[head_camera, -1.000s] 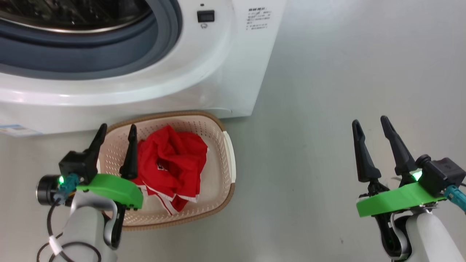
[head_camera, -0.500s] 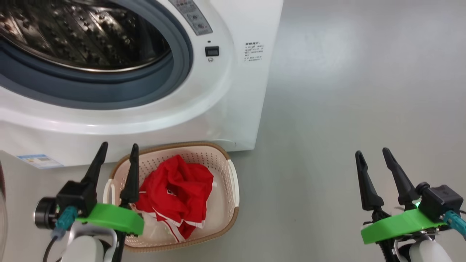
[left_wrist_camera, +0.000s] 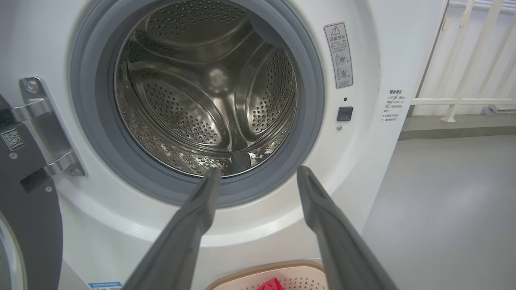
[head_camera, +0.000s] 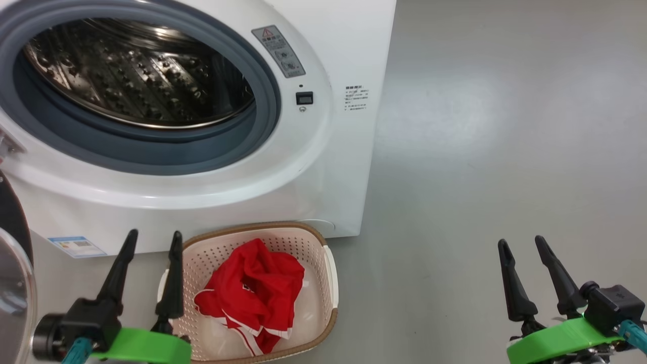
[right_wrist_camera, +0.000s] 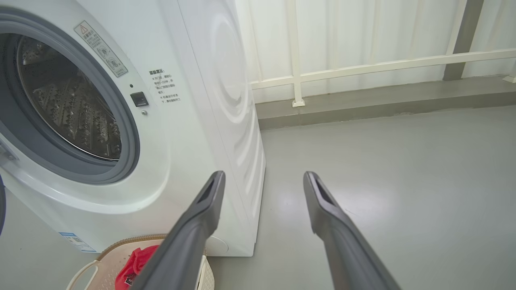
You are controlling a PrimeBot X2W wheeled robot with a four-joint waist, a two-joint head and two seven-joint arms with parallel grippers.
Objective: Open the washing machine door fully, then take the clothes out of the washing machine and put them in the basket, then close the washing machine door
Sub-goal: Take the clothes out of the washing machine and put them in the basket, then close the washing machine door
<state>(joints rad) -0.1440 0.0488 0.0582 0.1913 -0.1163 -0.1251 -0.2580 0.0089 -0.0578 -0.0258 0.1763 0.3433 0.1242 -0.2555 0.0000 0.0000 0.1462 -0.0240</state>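
The white washing machine (head_camera: pixel 323 167) stands with its steel drum (left_wrist_camera: pixel 205 92) bare inside the grey gasket. Its door (head_camera: pixel 12 283) hangs swung open at the far left, black rim and glass edge showing, and the hinge side of the door (left_wrist_camera: pixel 24 193) shows in the left wrist view. The red clothes (head_camera: pixel 252 293) lie crumpled in the cream basket (head_camera: pixel 331 273) on the floor below the drum. My left gripper (head_camera: pixel 154 240) is open beside the basket's left rim, holding nothing. My right gripper (head_camera: pixel 523 242) is open over bare floor at the right.
Grey floor (head_camera: pixel 505 151) stretches to the right of the washing machine. A white railing (right_wrist_camera: pixel 363 66) and pale wall run behind it. The open door takes up the space at my far left.
The head camera has tilted up, so the drum and door edge have come into view and the basket sits lower in the picture. Both grippers stay open.
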